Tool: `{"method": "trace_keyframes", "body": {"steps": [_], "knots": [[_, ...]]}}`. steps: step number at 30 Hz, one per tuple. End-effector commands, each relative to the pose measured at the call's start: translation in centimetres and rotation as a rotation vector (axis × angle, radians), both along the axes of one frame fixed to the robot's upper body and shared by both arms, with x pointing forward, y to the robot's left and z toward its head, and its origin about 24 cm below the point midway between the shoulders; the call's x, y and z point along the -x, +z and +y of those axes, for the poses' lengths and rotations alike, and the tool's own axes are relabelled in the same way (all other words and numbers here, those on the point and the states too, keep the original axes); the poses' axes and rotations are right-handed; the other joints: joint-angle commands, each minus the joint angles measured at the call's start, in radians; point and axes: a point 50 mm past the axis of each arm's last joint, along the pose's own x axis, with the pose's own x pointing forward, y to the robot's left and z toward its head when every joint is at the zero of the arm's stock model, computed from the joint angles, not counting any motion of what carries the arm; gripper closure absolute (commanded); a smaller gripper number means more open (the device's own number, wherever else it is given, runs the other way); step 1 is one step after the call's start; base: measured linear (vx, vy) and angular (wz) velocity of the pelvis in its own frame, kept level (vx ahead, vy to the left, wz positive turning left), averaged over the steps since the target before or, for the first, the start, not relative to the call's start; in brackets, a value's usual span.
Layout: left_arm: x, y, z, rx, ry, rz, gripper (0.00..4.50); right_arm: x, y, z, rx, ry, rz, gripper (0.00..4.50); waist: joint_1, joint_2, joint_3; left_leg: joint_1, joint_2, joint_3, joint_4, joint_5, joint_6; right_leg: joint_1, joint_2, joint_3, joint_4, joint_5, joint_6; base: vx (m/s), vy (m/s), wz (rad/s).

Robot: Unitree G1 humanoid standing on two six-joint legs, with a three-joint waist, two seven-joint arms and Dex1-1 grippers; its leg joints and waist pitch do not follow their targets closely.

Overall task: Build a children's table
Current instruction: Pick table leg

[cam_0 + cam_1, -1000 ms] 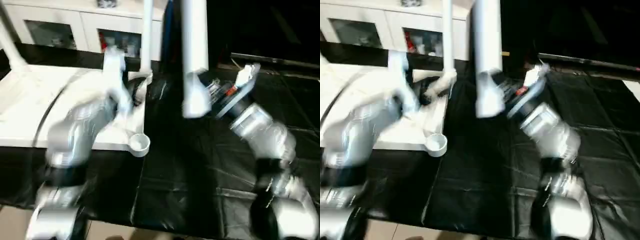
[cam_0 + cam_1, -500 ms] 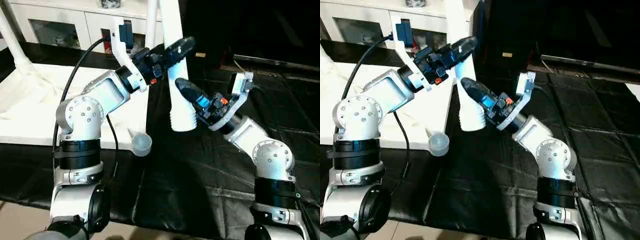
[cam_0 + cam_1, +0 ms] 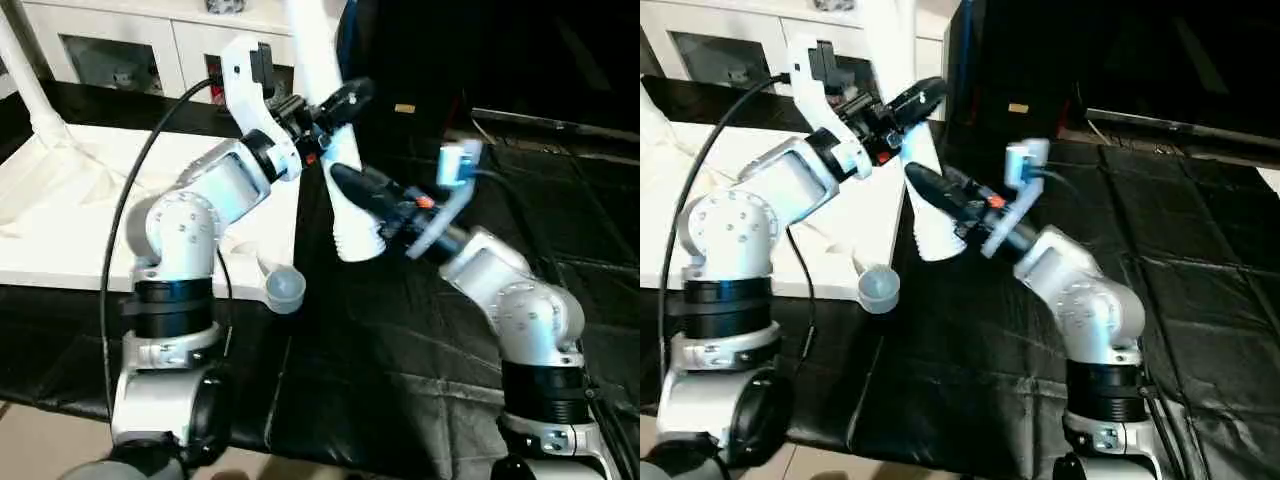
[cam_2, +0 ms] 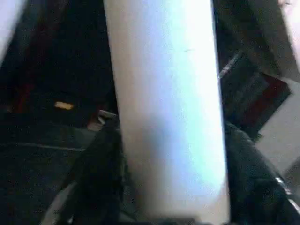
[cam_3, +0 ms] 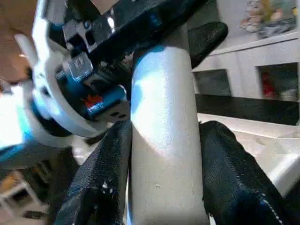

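Gripping a white table leg (image 3: 322, 95), right hand (image 3: 362, 196) clamped low; left hand (image 3: 328, 103) closed around it higher

It looks like a room of a home, perhaps a living room or a child's room: a white cabinet (image 3: 150, 45) with glass doors stands at the back, small colourful things, maybe toys (image 5: 276, 18), on top.
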Motion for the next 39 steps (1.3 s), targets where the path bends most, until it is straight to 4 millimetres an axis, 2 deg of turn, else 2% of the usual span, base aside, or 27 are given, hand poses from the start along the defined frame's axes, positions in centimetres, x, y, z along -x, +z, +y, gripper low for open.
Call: {"method": "trace_keyframes", "body": {"steps": [1, 3, 8, 17, 18, 21, 23, 26, 27, 28, 29, 34, 36, 38, 39], "knots": [[-0.3, 0.7, -0.3, 0.013, 0.06, 0.011, 2.04, 0.2, 0.5, 0.5, 0.037, -0.031, -0.059, 2.67, -0.001, -0.002, -0.08, -0.014, 0.016, 0.008, -0.067, 0.021, 0.017, 0.083, -0.067, 0.046, -0.066, -0.234, -0.065, 0.0, 0.0, 0.0], [-0.5, 0.7, -0.3, 0.052, 0.095, 0.041, 2.08, 0.1, 0.5, 0.7, 0.052, -0.054, -0.071, 2.67, -0.001, -0.007, -0.08, -0.015, 0.013, 0.01, -0.066, 0.021, 0.028, 0.086, -0.065, 0.047, -0.066, -0.209, -0.081, 0.0, 0.0, 0.0], [-0.1, 0.7, -0.9, 0.107, 0.051, 0.066, 2.51, 0.1, 0.5, 0.9, 0.074, -0.069, -0.092, 2.67, -0.002, -0.007, -0.078, -0.016, 0.012, 0.01, -0.066, 0.01, 0.04, 0.086, -0.066, 0.046, -0.068, -0.226, -0.079, 0.0, 0.0, 0.0], [0.0, 0.9, -1.3, 0.121, 0.047, 0.069, 2.64, 0.0, 0.4, 1.4, 0.083, -0.081, -0.1, 2.67, -0.004, -0.006, -0.077, -0.015, 0.012, 0.008, -0.066, 0.0, 0.045, 0.085, -0.065, 0.045, -0.072, -0.243, -0.063, 0.0, 0.0, 0.0], [-0.1, 0.9, -1.0, 0.087, 0.055, 0.051, 2.64, 0.1, 0.4, 1.4, 0.076, -0.077, -0.096, 1.97, -0.004, -0.006, -0.077, -0.014, 0.013, 0.008, -0.066, 0.001, 0.045, 0.084, -0.064, 0.045, -0.071, -0.239, -0.064, 0.0, 0.0, 0.0], [-0.3, 1.1, -0.6, 0.027, 0.063, 0.016, 2.64, 0.1, 0.5, 1.5, 0.071, -0.064, -0.095, 1.97, -0.006, -0.004, -0.077, -0.013, 0.013, 0.007, -0.067, 0.006, 0.045, 0.082, -0.064, 0.045, -0.069, -0.233, -0.061, 0.0, 0.0, 0.0], [-0.5, 1.2, -0.3, -0.009, 0.06, -0.006, 2.64, 0.1, 0.6, 1.5, 0.076, -0.061, -0.101, 1.65, -0.006, -0.003, -0.078, -0.013, 0.014, 0.006, -0.067, 0.012, 0.043, 0.084, -0.064, 0.046, -0.067, -0.221, -0.065, 0.0, 0.0, 0.0], [-0.5, 1.6, 0.2, -0.083, 0.015, -0.057, 2.65, -0.1, 0.9, 1.2, 0.115, -0.069, -0.083, 1.51, -0.009, -0.001, -0.077, -0.01, 0.013, 0.006, -0.07, 0.013, 0.035, 0.083, -0.063, 0.047, -0.065, -0.219, -0.063, 0.0, 0.0, 0.0], [-0.3, 2.0, 0.5, -0.144, -0.049, -0.103, 2.65, -0.4, 0.9, 0.8, 0.17, -0.043, -0.016, 1.33, -0.011, 0.001, -0.077, -0.008, 0.012, 0.005, -0.07, 0.015, 0.026, 0.086, -0.062, 0.047, -0.063, -0.209, -0.068, 0.0, 0.0, 0.0], [-0.3, 2.0, 0.5, -0.144, -0.049, -0.103, 2.65, -0.4, 0.9, 0.8, 0.17, -0.043, -0.016, 1.33, -0.01, 0.001, -0.079, -0.006, 0.012, 0.004, -0.069, 0.019, 0.022, 0.086, -0.062, 0.047, -0.06, -0.203, -0.07, 0.0, 0.0, 0.0], [-0.2, 2.1, 0.6, -0.161, -0.072, -0.118, 2.65, -0.5, 0.9, 0.7, 0.192, -0.034, 0.002, 1.11, -0.011, 0.002, -0.078, -0.008, 0.013, 0.006, -0.069, 0.02, 0.016, 0.086, -0.063, 0.049, -0.059, -0.188, -0.078, 0.0, 0.0, 0.0], [1.2, 2.5, 0.2, -0.248, -0.245, -0.198, 2.65, -1.0, 1.3, -0.2, 0.224, 0.058, 0.086, 1.03, -0.01, 0.004, -0.079, -0.007, 0.015, 0.008, -0.069, 0.01, 0.005, 0.088, -0.067, 0.05, -0.054, -0.175, -0.107, 0.0, 0.0, 0.0], [1.4, 2.6, 0.1, -0.257, -0.265, -0.205, 2.65, -0.9, 1.3, -0.2, 0.221, 0.078, 0.091, 1.03, -0.01, 0.004, -0.077, -0.009, 0.016, 0.009, -0.069, 0.004, 0.002, 0.087, -0.067, 0.051, -0.056, -0.172, -0.118, 0.0, 0.0, 0.0], [1.8, 2.7, -0.4, -0.255, -0.314, -0.215, 2.65, -0.8, 1.3, -0.1, 0.229, 0.126, 0.089, 1.03, -0.009, 0.003, -0.078, -0.009, 0.016, 0.01, -0.068, 0.003, 0.001, 0.09, -0.069, 0.052, -0.055, -0.169, -0.129, 0.0, 0.0, 0.0], [1.9, 2.7, -0.6, -0.261, -0.339, -0.224, 2.65, -0.7, 1.3, 0.0, 0.233, 0.157, 0.099, 1.03, -0.009, -0.001, -0.078, -0.01, 0.016, 0.011, -0.068, 0.002, 0.003, 0.092, -0.068, 0.051, -0.056, -0.173, -0.132, 0.0, 0.0, 0.0]]}}
